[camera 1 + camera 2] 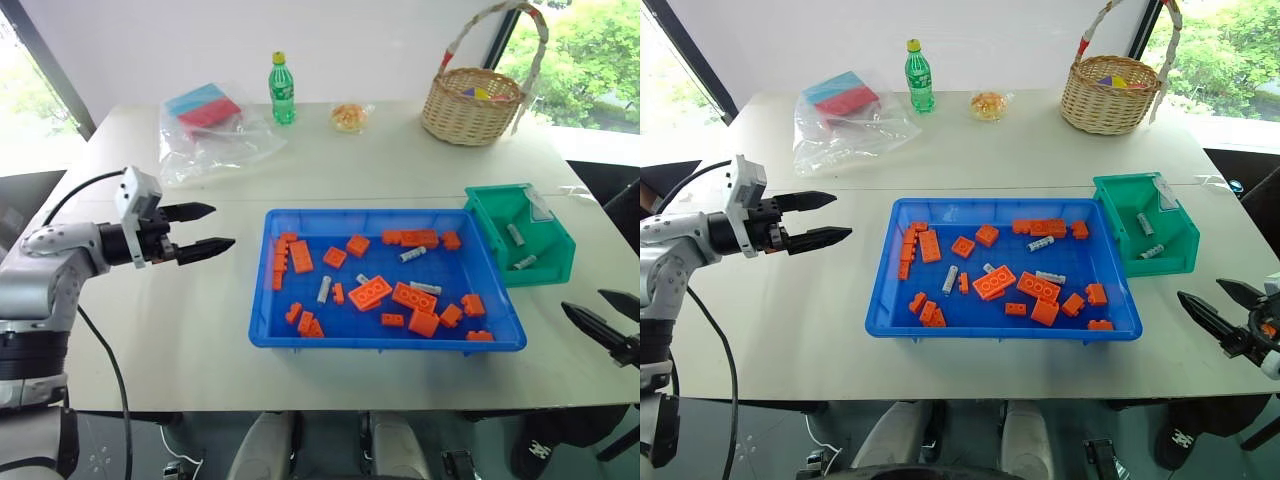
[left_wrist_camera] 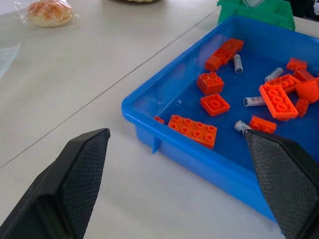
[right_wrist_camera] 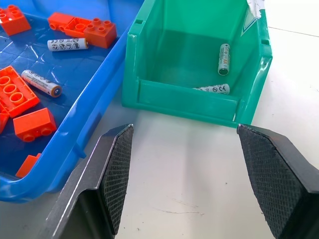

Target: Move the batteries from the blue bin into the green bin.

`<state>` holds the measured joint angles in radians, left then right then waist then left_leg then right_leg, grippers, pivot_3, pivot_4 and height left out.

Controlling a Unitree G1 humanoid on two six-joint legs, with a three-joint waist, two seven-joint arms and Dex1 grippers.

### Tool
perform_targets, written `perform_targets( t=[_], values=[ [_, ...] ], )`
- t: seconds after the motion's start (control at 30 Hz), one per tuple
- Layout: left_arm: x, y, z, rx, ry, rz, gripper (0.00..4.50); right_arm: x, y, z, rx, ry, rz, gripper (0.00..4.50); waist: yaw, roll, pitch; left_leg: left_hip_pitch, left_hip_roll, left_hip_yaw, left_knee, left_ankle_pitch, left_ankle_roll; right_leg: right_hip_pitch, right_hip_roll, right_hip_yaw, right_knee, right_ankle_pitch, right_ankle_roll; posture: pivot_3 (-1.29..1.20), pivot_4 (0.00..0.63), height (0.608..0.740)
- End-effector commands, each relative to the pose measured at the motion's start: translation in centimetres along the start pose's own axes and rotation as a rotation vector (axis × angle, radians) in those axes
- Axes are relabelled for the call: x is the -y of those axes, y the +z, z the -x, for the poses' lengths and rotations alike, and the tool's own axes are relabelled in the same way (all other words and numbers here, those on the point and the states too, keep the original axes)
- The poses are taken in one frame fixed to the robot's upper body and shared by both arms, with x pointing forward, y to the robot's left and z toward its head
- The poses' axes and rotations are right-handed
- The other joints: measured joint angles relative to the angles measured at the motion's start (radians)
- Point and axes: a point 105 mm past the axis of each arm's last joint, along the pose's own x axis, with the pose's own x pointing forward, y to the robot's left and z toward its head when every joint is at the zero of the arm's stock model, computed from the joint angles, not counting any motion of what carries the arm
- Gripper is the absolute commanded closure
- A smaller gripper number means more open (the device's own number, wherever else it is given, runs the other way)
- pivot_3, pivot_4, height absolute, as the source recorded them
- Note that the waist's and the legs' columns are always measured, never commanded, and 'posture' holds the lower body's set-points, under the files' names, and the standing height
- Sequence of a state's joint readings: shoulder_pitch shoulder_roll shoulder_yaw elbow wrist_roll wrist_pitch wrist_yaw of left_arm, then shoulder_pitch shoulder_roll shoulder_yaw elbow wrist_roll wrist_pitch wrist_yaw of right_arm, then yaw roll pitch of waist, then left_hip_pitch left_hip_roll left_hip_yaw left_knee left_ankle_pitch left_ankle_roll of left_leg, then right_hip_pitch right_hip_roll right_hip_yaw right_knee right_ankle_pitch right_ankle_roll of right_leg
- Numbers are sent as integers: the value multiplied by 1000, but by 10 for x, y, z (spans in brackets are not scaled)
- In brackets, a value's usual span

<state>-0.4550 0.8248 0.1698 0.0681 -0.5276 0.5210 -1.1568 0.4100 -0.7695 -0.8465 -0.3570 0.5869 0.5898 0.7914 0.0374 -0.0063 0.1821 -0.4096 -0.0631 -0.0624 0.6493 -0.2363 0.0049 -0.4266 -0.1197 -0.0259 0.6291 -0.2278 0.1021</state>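
- left gripper (image 1: pixel 208 229) hangs spread and empty over the table (image 1: pixel 180 330), left of the blue bin (image 1: pixel 385 340).
- right gripper (image 1: pixel 1217 303) is spread and empty too, partly cut off at the picture's right edge, near side of the green bin (image 1: pixel 1108 215).
- pale table, windows behind; a basket (image 1: pixel 468 105), a bottle (image 1: pixel 282 90) and a plastic bag (image 1: pixel 210 135) stand far back.
- four batteries (image 1: pixel 412 254) lie among orange bricks (image 1: pixel 369 292) in the blue bin; two more batteries lie in the green bin.
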Motion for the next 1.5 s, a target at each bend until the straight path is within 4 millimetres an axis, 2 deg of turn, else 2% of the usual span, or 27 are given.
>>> perform_targets(
  t=[0.03, 0.3, 0.4, 0.5, 0.6, 0.73, 0.97, 1.07, 1.17, 1.33, 1.5],
  values=[
    [2, 9, 0, 14, -6, -43, 0, 4, 13, 2, 33, -15, 40, 1105, 0, 0, 0, 0, 0, 0, 0, 0, 0, 0, 0, 0, 0, 0, 0, 0, 150, 693],
    [5, 12, -4, 35, -12, -48, 0, 8, 17, -1, 32, -4, 61, 1105, 0, 0, 0, 0, 0, 0, 0, 0, 0, 0, 0, 0, 0, 0, 0, 0, 150, 693],
    [8, 14, -5, 46, -22, -45, 0, 11, 33, -4, 46, 15, 94, 1105, -2, 0, 0, 0, 0, 0, 0, 0, 0, 0, 0, 0, 0, 0, 0, 0, 150, 693],
    [13, 14, -5, 49, -37, -36, 0, 5, 51, -9, 52, 85, 149, 1105, -4, 0, 0, 0, 0, 0, 0, 0, 0, 0, 0, 0, 0, 0, 0, 0, 150, 693],
    [20, 14, -5, 42, -67, -29, 0, -15, 80, -23, 81, 244, 223, 1105, -7, 0, 1, 0, 1, 0, 0, 0, 0, 0, 1, 0, 0, 0, 0, 0, 150, 693],
    [26, 18, -4, 23, -115, -32, 0, -62, 119, -51, 116, 538, 365, 1105, -24, -2, 2, 0, 1, 1, 1, 0, 0, 0, 0, -2, 0, 1, -1, 0, 150, 693],
    [39, 27, -1, 1, -189, -62, 0, -149, 146, -106, 100, 976, 619, 1105, -47, -7, 7, -1, 3, 0, -1, -1, -1, -2, 1, -4, -1, 1, -2, 0, 150, 693],
    [45, 29, 1, 1, -189, -69, 0, -179, 146, -134, 89, 1080, 726, 1105, -53, -8, 8, -2, 2, 0, -1, -1, -2, -4, 1, -4, 0, 3, 1, 0, 150, 693],
    [50, 28, 4, 1, -173, -69, 0, -205, 133, -157, 62, 1165, 820, 1105, -51, -9, 8, -3, 2, 0, -1, -1, -3, -5, 1, -4, 0, 3, 2, 0, 150, 693],
    [57, 26, 12, -3, -139, -60, 0, -234, 113, -177, 52, 1267, 930, 1105, -50, -9, 9, -3, 1, 0, 0, -2, -5, -6, 2, -4, 2, 4, 2, 0, 150, 693],
    [67, 24, 19, -21, -138, -43, 0, -257, 105, -194, 90, 1292, 1013, 1105, -56, -9, 9, -2, 1, 0, 0, -1, -6, -6, 3, -4, 3, 4, 2, 0, 150, 693]
  ],
)
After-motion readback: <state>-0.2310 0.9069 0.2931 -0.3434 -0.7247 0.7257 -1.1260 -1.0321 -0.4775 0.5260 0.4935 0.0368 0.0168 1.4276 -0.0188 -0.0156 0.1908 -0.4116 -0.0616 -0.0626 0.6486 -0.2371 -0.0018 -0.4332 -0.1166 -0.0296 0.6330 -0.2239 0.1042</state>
